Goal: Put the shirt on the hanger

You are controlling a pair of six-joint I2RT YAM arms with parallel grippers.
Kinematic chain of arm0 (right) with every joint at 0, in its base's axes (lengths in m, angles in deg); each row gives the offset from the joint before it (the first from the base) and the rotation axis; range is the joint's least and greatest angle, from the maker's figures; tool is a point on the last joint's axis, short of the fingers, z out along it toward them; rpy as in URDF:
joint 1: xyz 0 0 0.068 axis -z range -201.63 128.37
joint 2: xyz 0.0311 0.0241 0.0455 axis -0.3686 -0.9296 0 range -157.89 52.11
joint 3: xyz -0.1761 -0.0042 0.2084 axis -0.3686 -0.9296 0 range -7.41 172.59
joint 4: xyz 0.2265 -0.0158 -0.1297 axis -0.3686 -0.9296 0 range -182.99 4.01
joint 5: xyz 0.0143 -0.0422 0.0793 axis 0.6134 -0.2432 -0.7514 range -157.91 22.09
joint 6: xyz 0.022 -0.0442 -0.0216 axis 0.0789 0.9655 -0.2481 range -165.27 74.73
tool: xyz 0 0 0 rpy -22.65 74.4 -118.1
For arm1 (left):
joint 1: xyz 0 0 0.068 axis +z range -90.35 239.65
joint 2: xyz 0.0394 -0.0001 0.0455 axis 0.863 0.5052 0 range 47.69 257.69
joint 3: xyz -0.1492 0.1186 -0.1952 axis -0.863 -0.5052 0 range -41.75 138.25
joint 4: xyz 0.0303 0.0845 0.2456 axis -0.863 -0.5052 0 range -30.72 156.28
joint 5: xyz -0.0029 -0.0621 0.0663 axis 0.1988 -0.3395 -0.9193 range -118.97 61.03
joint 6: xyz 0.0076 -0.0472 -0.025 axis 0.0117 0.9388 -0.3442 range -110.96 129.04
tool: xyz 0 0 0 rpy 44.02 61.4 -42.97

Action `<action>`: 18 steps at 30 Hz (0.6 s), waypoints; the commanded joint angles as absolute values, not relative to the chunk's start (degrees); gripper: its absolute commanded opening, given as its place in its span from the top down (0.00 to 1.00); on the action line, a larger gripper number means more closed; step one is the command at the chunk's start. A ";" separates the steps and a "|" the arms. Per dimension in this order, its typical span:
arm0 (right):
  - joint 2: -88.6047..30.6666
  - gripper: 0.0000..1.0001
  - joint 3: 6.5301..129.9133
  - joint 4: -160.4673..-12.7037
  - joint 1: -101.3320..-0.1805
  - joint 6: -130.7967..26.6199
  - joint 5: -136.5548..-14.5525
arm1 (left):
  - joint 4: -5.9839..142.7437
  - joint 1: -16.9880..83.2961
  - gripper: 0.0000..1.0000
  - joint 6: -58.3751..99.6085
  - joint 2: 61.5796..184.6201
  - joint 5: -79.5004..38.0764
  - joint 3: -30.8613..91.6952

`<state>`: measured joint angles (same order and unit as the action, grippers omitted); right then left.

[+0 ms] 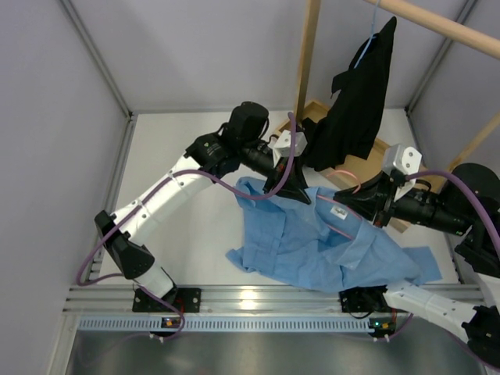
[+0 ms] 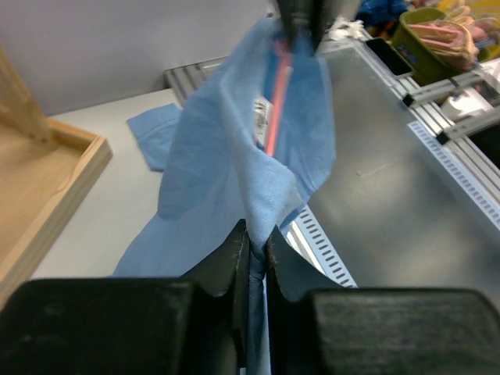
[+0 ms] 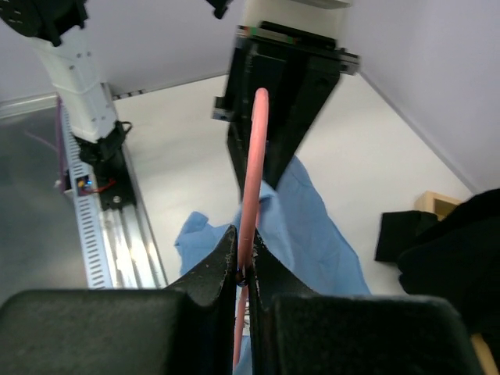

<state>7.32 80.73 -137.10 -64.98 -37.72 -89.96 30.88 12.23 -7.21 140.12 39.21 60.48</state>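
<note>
The light blue shirt [image 1: 312, 242] hangs stretched between my two grippers above the table, its lower part and a sleeve resting on the table. My left gripper [image 1: 291, 190] is shut on a fold of the shirt near the collar; in the left wrist view the shirt [image 2: 234, 156] rises from the closed left gripper [image 2: 257, 238]. The pink wire hanger [image 1: 337, 212] runs inside the shirt between the grippers and shows in the left wrist view [image 2: 275, 117]. My right gripper [image 1: 373, 205] is shut on the hanger [image 3: 254, 172] with the fingertips [image 3: 244, 242] pinching the wire.
A black garment [image 1: 355, 94] hangs on a light blue hanger from a wooden rail [image 1: 437, 23] at the back right. A wooden tray base [image 1: 383, 156] lies beneath it. White walls enclose the table; the aluminium rail [image 1: 250, 301] runs along the near edge.
</note>
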 commanded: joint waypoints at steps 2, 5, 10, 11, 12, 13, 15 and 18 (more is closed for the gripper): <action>7.20 1.00 80.66 -134.60 -64.34 -38.06 -89.45 | 31.30 12.02 0.99 -9.41 139.54 42.22 61.52; 7.55 1.00 79.43 -133.28 -64.34 -39.20 -88.66 | 31.30 12.02 1.00 -10.56 138.84 42.39 60.91; 8.17 0.72 78.11 -132.13 -64.34 -40.44 -88.57 | 31.38 12.02 1.00 -11.70 137.43 43.53 60.11; 8.60 0.58 77.93 -132.31 -64.34 -40.70 -88.22 | 31.47 12.10 1.00 -11.88 137.26 43.80 60.11; 8.69 0.43 78.19 -133.96 -64.34 -40.79 -87.43 | 31.47 12.19 1.00 -11.88 136.91 44.15 60.03; 9.13 0.41 78.72 -135.28 -64.43 -40.79 -84.90 | 31.38 12.28 1.00 -11.97 136.82 44.59 59.76; 11.14 0.40 80.12 -138.97 -64.34 -40.70 -82.95 | 31.47 12.63 1.00 -11.71 136.47 45.56 59.59; 14.22 0.40 82.93 -144.07 -64.34 -39.83 -83.12 | 31.47 12.72 1.00 -11.88 135.85 46.79 58.71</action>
<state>10.75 78.58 -139.05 -64.83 -39.95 -84.69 29.55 12.37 -9.92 139.22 42.20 59.02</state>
